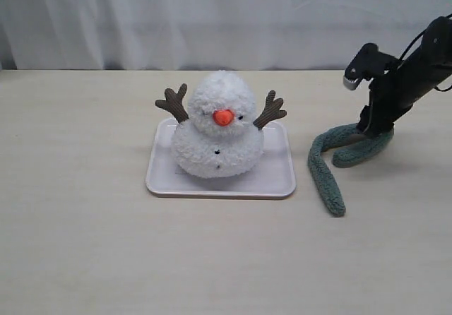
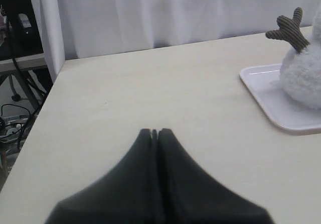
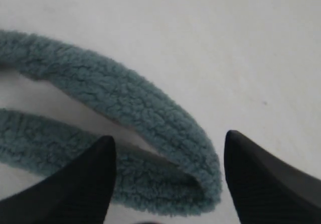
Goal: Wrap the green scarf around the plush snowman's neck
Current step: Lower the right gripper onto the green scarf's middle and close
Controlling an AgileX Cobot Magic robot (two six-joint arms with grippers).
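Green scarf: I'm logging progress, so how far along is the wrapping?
Nothing done: the green scarf lies folded, apart from the plush snowman on its tray. In hand: the right gripper is open over the scarf's fold. To do: grasping, carrying, wrapping the neck.

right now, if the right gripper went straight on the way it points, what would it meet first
Most likely the green scarf: its folded bend lies between the open fingers of the right gripper, with the table beneath. The gap left is hard to judge.

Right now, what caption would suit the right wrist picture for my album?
Open right gripper, jaws either side of the green scarf at its folded bend.
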